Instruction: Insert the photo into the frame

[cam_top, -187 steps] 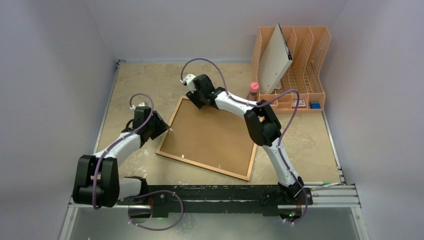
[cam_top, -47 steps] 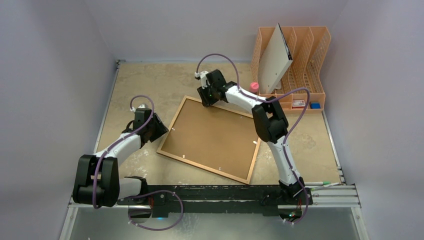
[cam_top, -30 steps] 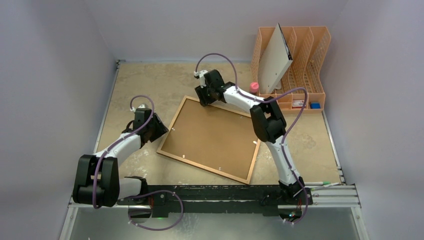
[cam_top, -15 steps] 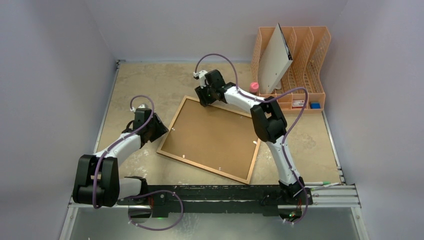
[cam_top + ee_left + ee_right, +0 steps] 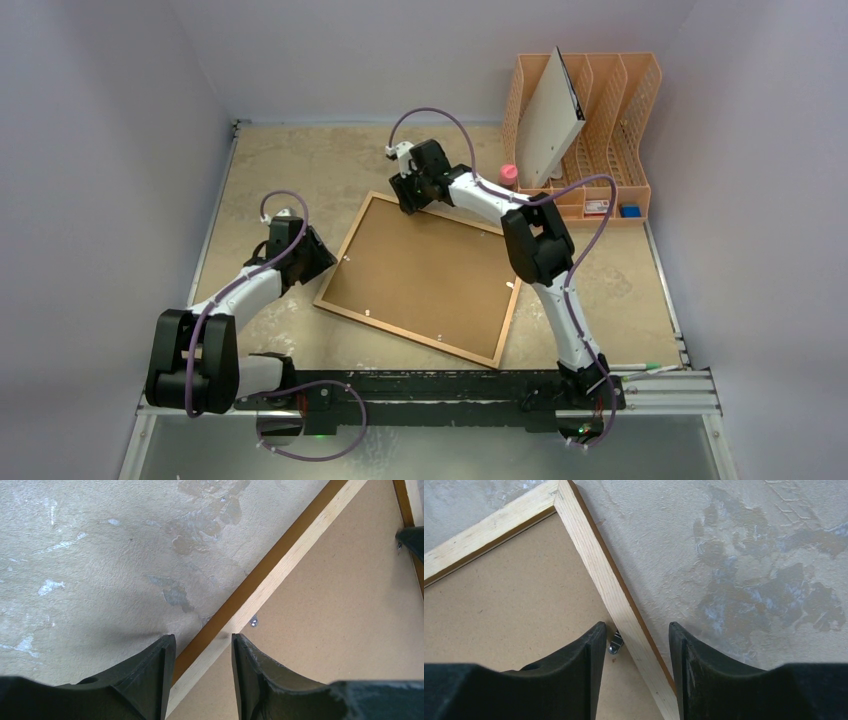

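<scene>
Frame lies face-down on table, brown backing board seated inside. Left gripper and right gripper spread, each straddling a rail. Orange file rack holds upright white panel.

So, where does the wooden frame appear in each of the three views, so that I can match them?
Top external: the frame lies flat and tilted in the middle of the picture.
Left wrist: one rail of the frame runs diagonally from bottom centre to upper right.
Right wrist: a corner of the frame sits upper left, with a rail running down to bottom centre.
Shared landmark: the brown backing board inside it.
</scene>
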